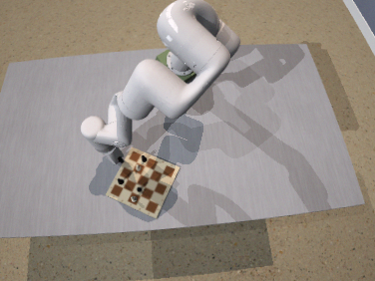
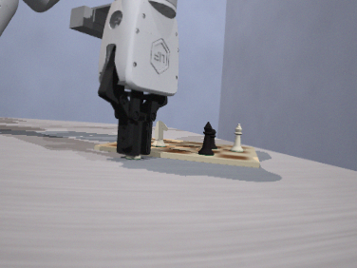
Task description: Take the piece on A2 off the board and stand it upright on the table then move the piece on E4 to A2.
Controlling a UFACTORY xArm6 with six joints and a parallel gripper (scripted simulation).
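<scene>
The small chessboard (image 1: 144,181) lies on the grey table; it also shows in the exterior view (image 2: 190,152). My gripper (image 1: 119,158) stands just off the board's near-left corner, fingers pointing down (image 2: 134,144). It is shut on a pale chess piece, of which only the base (image 2: 133,156) shows, at or just above the table top. The fingers hide the rest of the piece. On the board stand a white piece (image 2: 159,134), a black piece (image 2: 207,139) and a white piece (image 2: 238,138). From above, several dark and pale pieces (image 1: 140,189) show on the board.
The arm's base (image 1: 175,62) stands at the back of the grey table, and the arm reaches over toward the board. A grey wall (image 2: 290,76) rises behind the board. Tan floor surrounds the table.
</scene>
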